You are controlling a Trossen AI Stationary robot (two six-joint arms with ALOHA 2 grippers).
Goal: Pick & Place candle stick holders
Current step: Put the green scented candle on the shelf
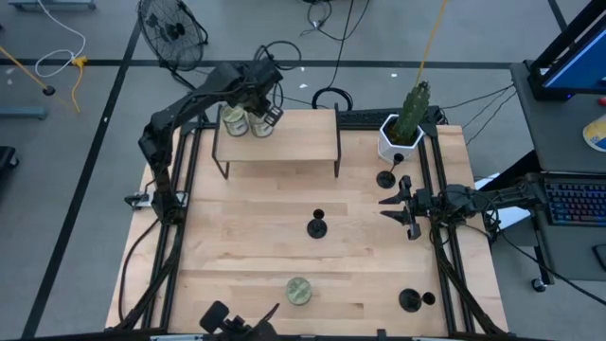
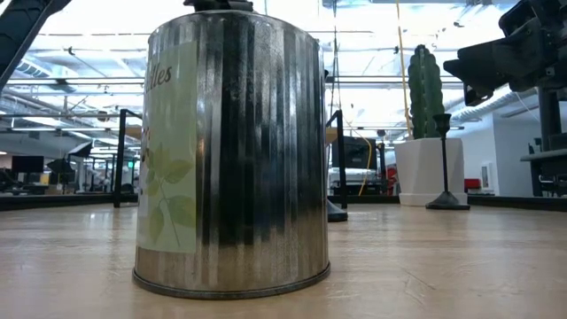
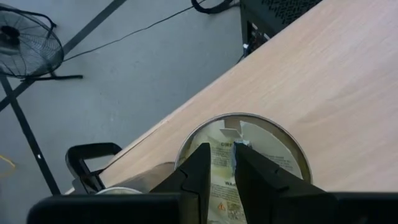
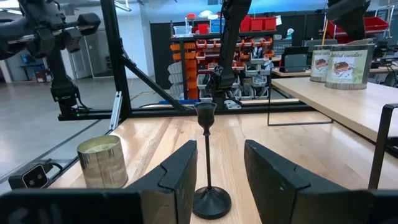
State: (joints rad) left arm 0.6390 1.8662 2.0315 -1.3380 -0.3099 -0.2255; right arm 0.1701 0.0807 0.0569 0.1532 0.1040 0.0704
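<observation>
Fingers of your right gripper [image 4: 221, 171] stand spread, facing a candle stick holder [image 4: 208, 158] at mid-surface; close off-centre and that thin stem tips over. Your left gripper [image 3: 219, 180], nearly pressed together, is over the top of a jar on the shelf [image 1: 284, 142]. Two more holders [image 1: 385, 178] [image 1: 409, 301] wait along the right edge.

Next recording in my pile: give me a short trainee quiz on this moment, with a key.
1. How many candle stick holders stand on the table?
2. True or false: the right gripper has its fingers open.
3. Where do the two jars by the left gripper stand? A: on the shelf. B: on the floor. C: on the table top.
Key: 1 three; 2 true; 3 A.
</observation>
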